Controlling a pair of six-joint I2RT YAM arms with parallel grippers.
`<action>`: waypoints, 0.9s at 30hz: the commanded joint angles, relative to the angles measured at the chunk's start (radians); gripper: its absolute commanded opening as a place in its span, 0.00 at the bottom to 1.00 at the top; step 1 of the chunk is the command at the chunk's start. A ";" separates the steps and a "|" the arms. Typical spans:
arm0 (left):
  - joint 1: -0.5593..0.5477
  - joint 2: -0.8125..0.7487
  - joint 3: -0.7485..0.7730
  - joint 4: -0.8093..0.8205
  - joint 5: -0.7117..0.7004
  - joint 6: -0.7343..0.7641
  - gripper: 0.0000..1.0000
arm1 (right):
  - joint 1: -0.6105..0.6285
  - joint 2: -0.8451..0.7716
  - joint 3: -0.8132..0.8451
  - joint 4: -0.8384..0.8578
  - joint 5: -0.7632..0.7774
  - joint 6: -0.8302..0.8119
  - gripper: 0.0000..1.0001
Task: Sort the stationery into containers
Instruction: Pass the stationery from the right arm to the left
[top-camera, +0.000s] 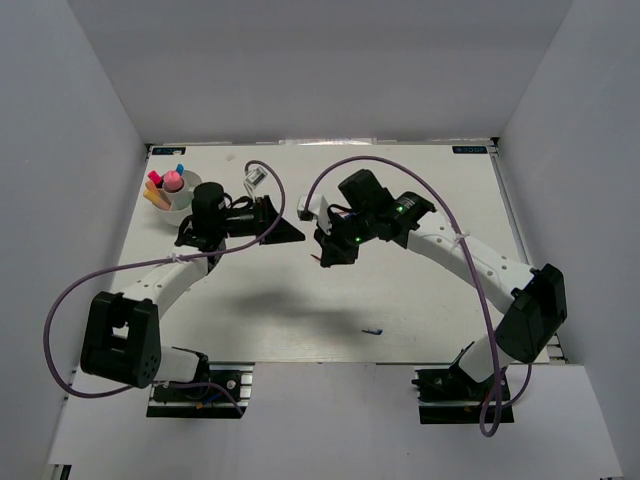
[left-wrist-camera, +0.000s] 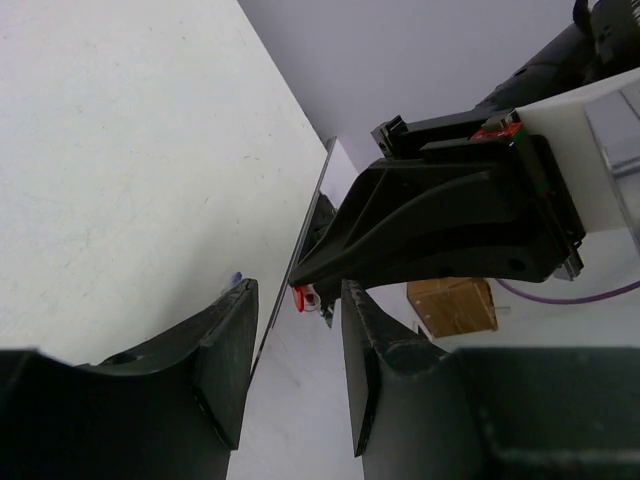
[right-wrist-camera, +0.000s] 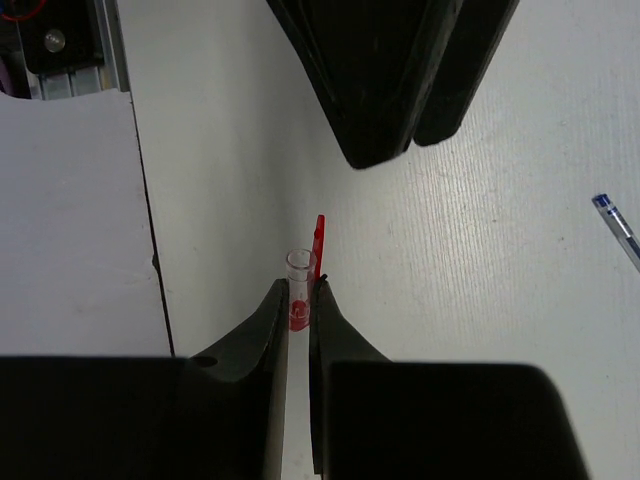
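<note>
I am clenching my right gripper (right-wrist-camera: 300, 288) on a red pen (right-wrist-camera: 299, 265). The two fingers are pressing against its clear barrel from either side, and the open end of the barrel and the red clip are projecting beyond the fingertips. In the overhead view this gripper (top-camera: 325, 258) is hanging over the middle of the table (top-camera: 420, 300), tilted down and to the left, with the red pen (top-camera: 320, 263) showing as a small dark red stub at its tip.

I am keeping my left gripper (left-wrist-camera: 296, 330) released. Its fingers (left-wrist-camera: 228, 360) are standing apart with a clear gap, and nothing is being gripped between them. Through that gap the left wrist camera is showing the right gripper (left-wrist-camera: 450, 230) and the tip of the red pen (left-wrist-camera: 300, 297) beyond. From above, the left gripper (top-camera: 285, 228) is pointing right, just left of the right gripper, tips facing and not touching. The right wrist camera is showing the left gripper's dark fingers (right-wrist-camera: 385, 90) beyond the red pen, apart from it.

A blue pen (top-camera: 373, 330) is lying flat on the table, near the near edge and well apart from both grippers. It is also appearing at the right edge of the right wrist view (right-wrist-camera: 618, 222).

The white bowl (top-camera: 188, 203) is sitting at the far left of the table, left of the left arm's wrist. It is holding a pink round-topped stick (top-camera: 173, 181), a blue piece (top-camera: 180, 169), a pink marker (top-camera: 154, 178) and an orange marker (top-camera: 155, 198), all leaning up out of it. I cannot tell which divider section each one is occupying.
</note>
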 joint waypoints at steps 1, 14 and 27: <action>-0.032 -0.005 0.072 -0.107 0.015 0.115 0.49 | -0.007 -0.007 0.050 -0.012 -0.040 0.017 0.00; -0.098 0.041 0.141 -0.277 0.052 0.270 0.49 | -0.017 0.026 0.091 -0.002 -0.043 0.028 0.00; -0.107 0.052 0.148 -0.299 0.060 0.295 0.33 | -0.017 0.029 0.108 -0.012 -0.044 0.019 0.00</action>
